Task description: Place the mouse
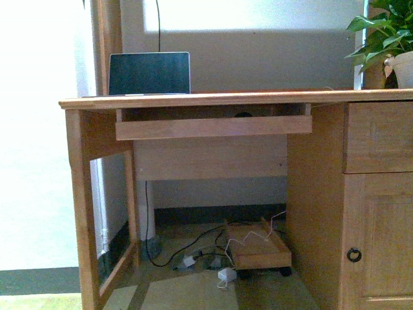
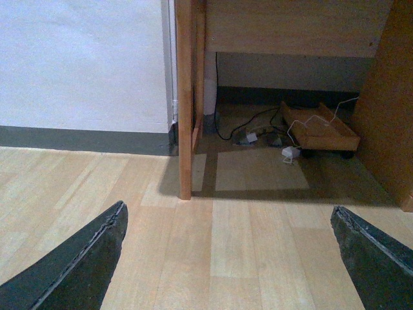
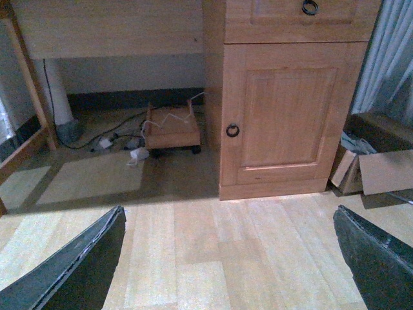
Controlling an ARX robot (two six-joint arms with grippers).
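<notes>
A wooden desk [image 1: 232,98] stands ahead with a pull-out keyboard tray [image 1: 213,126] under its top. A small dark rounded shape [image 1: 243,114] shows just above the tray's front board; I cannot tell whether it is the mouse. No mouse shows clearly in any view. My left gripper [image 2: 229,258] is open and empty, low over the wooden floor in front of the desk's left leg [image 2: 185,97]. My right gripper [image 3: 229,258] is open and empty, low over the floor before the desk's cupboard door [image 3: 284,110]. Neither arm shows in the front view.
A laptop [image 1: 149,73] stands open on the desk's left part; a potted plant [image 1: 390,39] stands at its right end. Under the desk lie cables and a wheeled wooden platform [image 1: 258,248]. Cardboard pieces [image 3: 381,168] lie to the right of the cupboard.
</notes>
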